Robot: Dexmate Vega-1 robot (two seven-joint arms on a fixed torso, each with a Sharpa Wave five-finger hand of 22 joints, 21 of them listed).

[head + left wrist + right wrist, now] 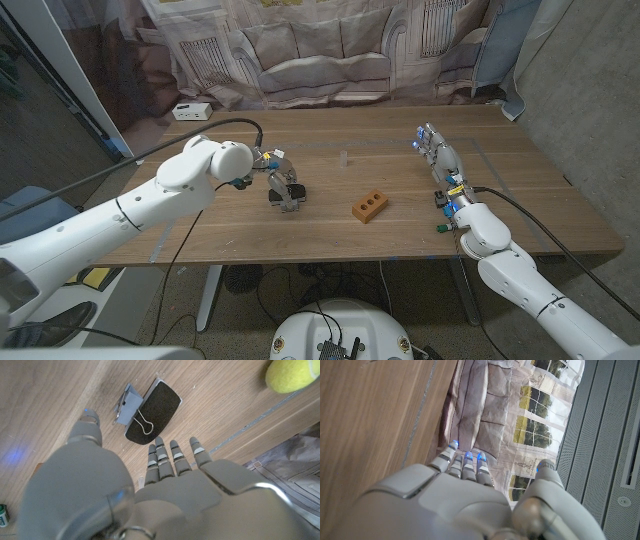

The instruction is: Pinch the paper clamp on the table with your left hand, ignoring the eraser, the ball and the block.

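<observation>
Paper clamp (131,406) lies on the wooden surface (330,225) left of middle, touching a black eraser (154,411), its wire handle resting on the eraser's top. Directly above it hovers the left robot hand (283,186), fingers (172,457) spread and pointing down at the pair, holding nothing. An orange block (369,206) sits near, toward the middle. The right robot hand (437,152) stands at the right side, fingers straight and close together, empty. A yellow-green ball (291,375) lies farther off, beyond the eraser.
</observation>
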